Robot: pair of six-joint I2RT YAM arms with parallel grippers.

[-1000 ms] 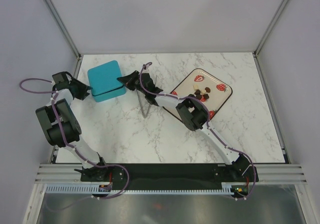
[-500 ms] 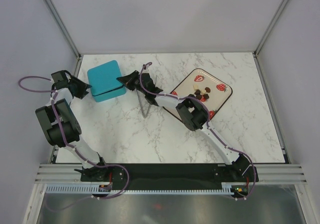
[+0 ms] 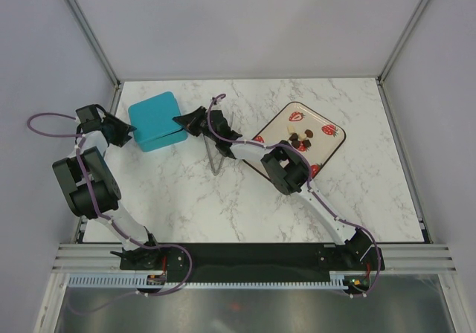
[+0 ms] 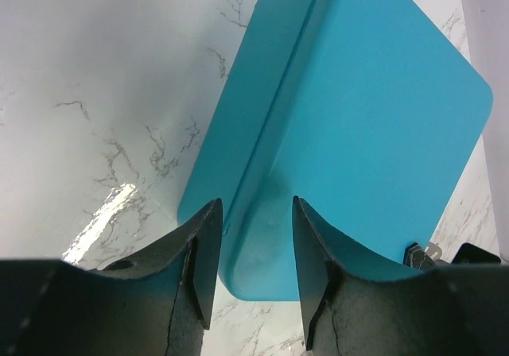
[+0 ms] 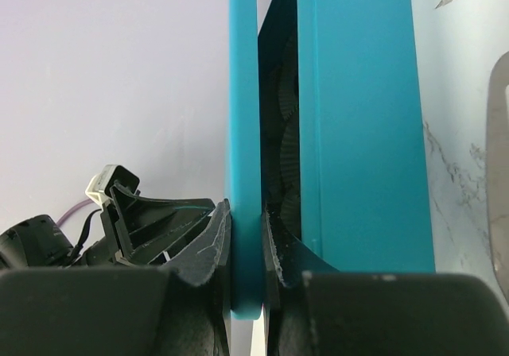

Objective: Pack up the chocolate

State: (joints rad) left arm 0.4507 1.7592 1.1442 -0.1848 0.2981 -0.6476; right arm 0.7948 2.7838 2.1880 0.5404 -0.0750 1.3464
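The chocolate [image 3: 300,138], several small brown and pale pieces, lies on the strawberry-print tray [image 3: 341,135] at the right. A teal box [image 3: 154,117] stands at the back left. My right gripper [image 3: 182,119] is shut on the edge of its lid [image 5: 242,94], which stands a crack above the base [image 5: 362,133]; dark pleated cups [image 5: 285,133] show inside. My left gripper [image 3: 123,131] is at the box's left side. Its fingers [image 4: 256,205] are part open at the near corner of the box [image 4: 358,94].
Metal tongs [image 3: 216,154] lie on the marble just right of the box, under my right forearm. That forearm stretches from the tray's left corner to the box. Grey walls and frame posts close in the table's back and sides.
The box top has shifted slightly left with my right gripper still on the lid. The left gripper has stayed at the box's corner.
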